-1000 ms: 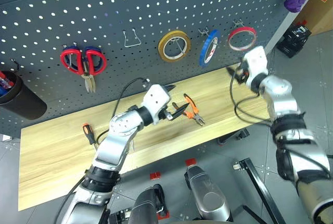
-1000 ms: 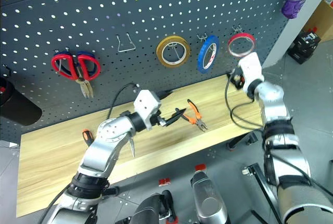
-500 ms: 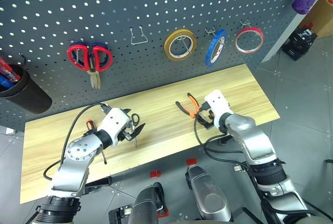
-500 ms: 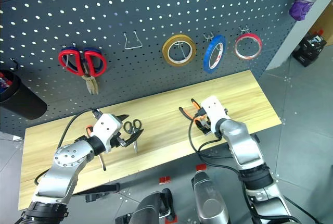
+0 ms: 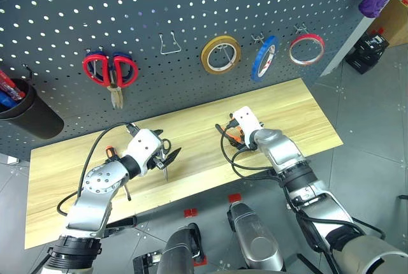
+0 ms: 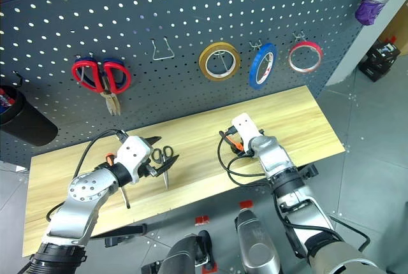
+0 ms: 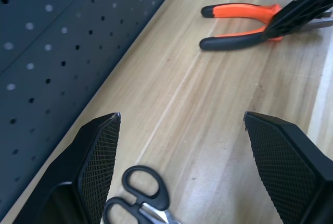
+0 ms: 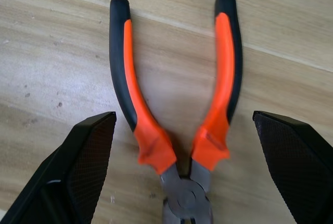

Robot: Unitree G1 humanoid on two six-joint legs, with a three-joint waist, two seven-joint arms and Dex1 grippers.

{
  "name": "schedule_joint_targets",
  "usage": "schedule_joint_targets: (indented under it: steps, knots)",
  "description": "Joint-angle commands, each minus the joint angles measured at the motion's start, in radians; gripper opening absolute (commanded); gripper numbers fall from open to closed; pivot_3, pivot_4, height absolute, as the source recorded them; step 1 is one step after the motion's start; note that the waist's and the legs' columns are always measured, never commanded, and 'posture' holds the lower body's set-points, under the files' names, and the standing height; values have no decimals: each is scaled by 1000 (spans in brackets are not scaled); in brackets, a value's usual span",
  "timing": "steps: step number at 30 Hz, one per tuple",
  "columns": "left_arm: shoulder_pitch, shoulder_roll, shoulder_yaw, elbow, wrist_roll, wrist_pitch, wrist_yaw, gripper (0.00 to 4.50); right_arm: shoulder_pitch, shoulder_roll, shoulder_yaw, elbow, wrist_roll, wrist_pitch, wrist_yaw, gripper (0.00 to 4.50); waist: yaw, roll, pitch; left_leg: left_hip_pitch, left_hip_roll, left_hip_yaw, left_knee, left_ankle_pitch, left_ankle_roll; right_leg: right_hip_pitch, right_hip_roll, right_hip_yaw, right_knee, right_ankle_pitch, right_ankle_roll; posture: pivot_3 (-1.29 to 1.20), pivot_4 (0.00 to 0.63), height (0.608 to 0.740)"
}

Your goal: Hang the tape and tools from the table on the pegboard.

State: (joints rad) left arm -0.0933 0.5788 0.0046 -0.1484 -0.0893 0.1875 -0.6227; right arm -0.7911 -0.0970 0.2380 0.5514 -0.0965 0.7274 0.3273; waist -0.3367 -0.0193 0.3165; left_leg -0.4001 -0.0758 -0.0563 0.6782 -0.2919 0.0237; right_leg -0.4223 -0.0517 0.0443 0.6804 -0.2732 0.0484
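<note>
The red tape [image 5: 306, 49] hangs on a hook of the pegboard [image 5: 191, 6]. Orange-and-black pliers [image 8: 151, 140] lie on the table [image 5: 299, 115], handles spread. My right gripper [image 5: 233, 135] hovers open just over them, one finger on each side of the handles. Small black-handled scissors [image 6: 160, 155] lie further left, and my left gripper [image 6: 164, 150] stands open at their handles without gripping them. The screwdriver [image 6: 107, 158] lies behind my left arm, partly hidden.
On the pegboard hang red-handled scissors [image 5: 109, 70], a bare wire hook [image 5: 169, 44], a yellow roll [image 5: 220, 55] and a blue roll [image 5: 263, 57]. A black cup [image 5: 29, 115] is fixed at the far left.
My right gripper came down from the red tape on the board to the pliers. My left gripper moved left from the pliers to the small scissors. The camera also shifted.
</note>
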Motion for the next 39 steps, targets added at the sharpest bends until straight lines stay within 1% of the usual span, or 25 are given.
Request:
schedule_joint_targets:
  steps: [1,7,17,20,21,24,26,28,31,33,37,39]
  knots:
    - [-5,-3,-3,-22,1,-9,-2,3997,-50,15,15,92,-13,-57,14,4486,0,0,0,0,0,0,0,0,0,0,0,0,0,0,0,-380,300,740]
    - [-11,-13,-7,-17,4,-13,0,3997,-96,21,12,209,-25,-102,9,4486,0,0,0,0,0,0,0,0,0,0,0,0,0,0,0,-374,295,740]
    - [-13,-26,-16,-7,8,-21,1,3997,-92,4,34,264,-52,-141,25,4486,1,0,-1,0,0,0,1,0,0,0,0,0,0,0,0,-385,292,740]
    - [-16,-32,-21,-6,12,-22,4,3997,-108,16,18,297,-46,-152,27,3933,1,0,-2,1,0,0,1,0,0,1,0,0,1,0,0,-383,291,740]
    - [-16,-34,-20,-5,12,-24,5,3997,-115,23,5,314,-37,-148,26,3668,0,0,-2,1,0,0,1,0,0,1,0,0,1,0,0,-383,291,740]
    - [-10,-41,-16,-5,13,-30,11,3997,-131,33,-22,359,-23,-150,22,2685,-1,-1,-3,1,0,1,1,0,-1,1,0,0,1,0,0,-381,290,740]
    - [-2,-46,-7,-7,7,-33,16,3997,-133,36,-39,368,-16,-154,16,2656,0,-2,-5,1,0,0,1,0,-1,1,0,0,1,0,0,-375,291,740]
    - [18,-63,29,-19,-39,-25,17,3997,-123,36,-64,321,-6,-161,-3,2656,0,-2,-5,1,0,0,1,0,-1,1,0,0,1,0,0,-375,291,740]
    - [53,-76,76,-43,-101,-9,3,3997,-83,27,-81,199,5,-182,-11,2656,2,-2,-5,0,0,0,1,0,-1,0,0,0,1,0,0,-374,292,740]
    - [88,-70,101,-69,-130,0,-7,3997,-29,18,-77,54,18,-163,12,2656,4,-2,-5,0,0,0,1,0,-1,0,0,-1,1,0,0,-375,295,740]
    - [160,-70,154,-131,-178,22,2,3997,108,7,-70,-323,65,-67,59,2656,5,-2,-4,-1,1,1,1,0,-1,-1,0,0,0,0,0,-361,294,740]
    - [186,-76,174,-167,-203,42,14,3997,166,6,-54,-493,76,-68,63,2656,11,-1,-4,-1,1,0,1,0,0,-1,0,0,0,0,0,-351,295,740]
